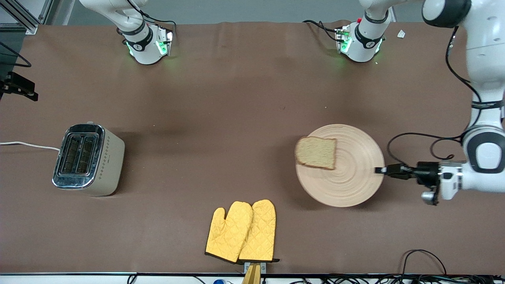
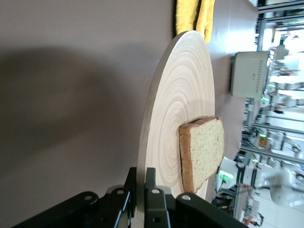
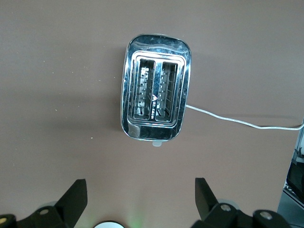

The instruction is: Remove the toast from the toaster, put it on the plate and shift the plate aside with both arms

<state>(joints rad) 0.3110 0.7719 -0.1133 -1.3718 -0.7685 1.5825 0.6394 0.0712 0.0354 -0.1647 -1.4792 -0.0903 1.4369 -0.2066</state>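
The round beige plate is held tilted above the table, toward the left arm's end, with a dark shadow on the table below it. The toast lies flat on the plate, at the rim toward the right arm's end. My left gripper is shut on the plate's rim at the side toward the left arm's end. The left wrist view shows its fingers clamping the plate, with the toast on it. My right gripper is open and empty, high over the toaster; its fingers show at the edge of the front view.
The silver toaster stands toward the right arm's end, slots empty, its white cord running off the table edge. Two yellow oven mitts lie near the table's front edge, nearer the front camera than the plate.
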